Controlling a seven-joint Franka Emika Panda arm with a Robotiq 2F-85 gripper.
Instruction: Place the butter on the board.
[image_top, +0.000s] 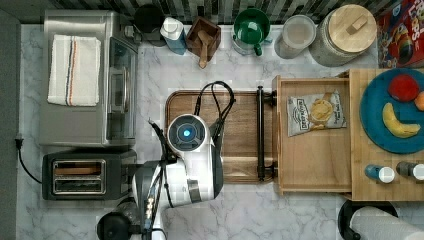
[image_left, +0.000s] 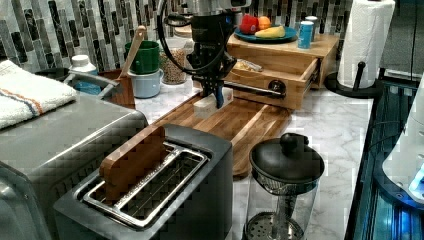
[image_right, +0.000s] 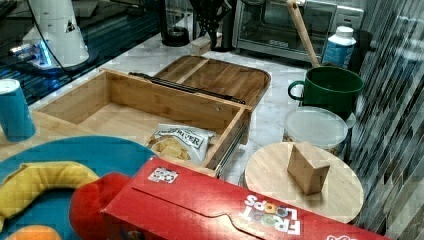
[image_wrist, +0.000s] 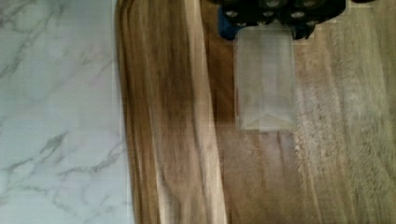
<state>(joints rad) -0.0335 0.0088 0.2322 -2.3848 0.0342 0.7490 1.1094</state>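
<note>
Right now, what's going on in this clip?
A single robot arm is working over the dark wooden board on the marble counter. Its gripper is holding the butter, a pale wrapped stick that the left view shows above the board, near the end away from the black handle. The wrist view shows the butter held in the gripper above the wood grain. The fingers are closed on it.
</note>
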